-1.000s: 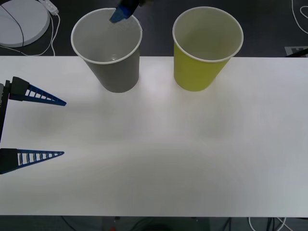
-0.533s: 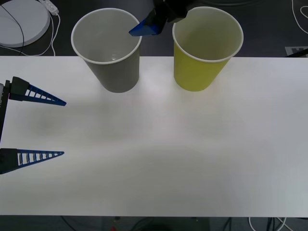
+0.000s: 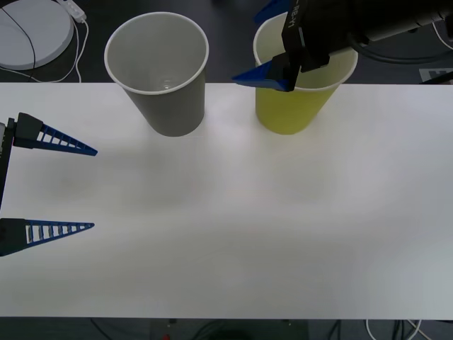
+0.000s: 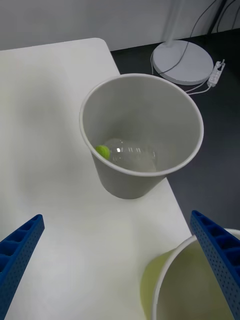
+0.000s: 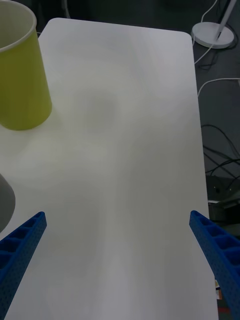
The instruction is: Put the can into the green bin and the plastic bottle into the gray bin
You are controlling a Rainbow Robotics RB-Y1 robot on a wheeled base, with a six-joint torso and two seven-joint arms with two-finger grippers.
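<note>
The gray bin (image 3: 157, 74) stands at the table's back left and the green bin (image 3: 291, 108) at the back right. In the right wrist view the plastic bottle (image 4: 134, 155) lies on its side at the bottom of the gray bin (image 4: 145, 182), its yellow-green cap (image 4: 102, 150) against the wall. My right gripper (image 3: 266, 44) hovers open and empty over the green bin's left rim, hiding part of the bin's inside. My left gripper (image 3: 94, 188) stays open at the table's left edge. The can is out of view.
A white round lamp base (image 3: 32, 32) with cables sits on the dark floor behind the table's left corner. The left wrist view takes in the green bin (image 5: 20, 75), a sliver of the gray bin (image 5: 5, 200) and bare white tabletop (image 5: 120, 150).
My right gripper has moved from above the gray bin rightward and nearer, to the green bin's left rim, open throughout. The left arm has not moved.
</note>
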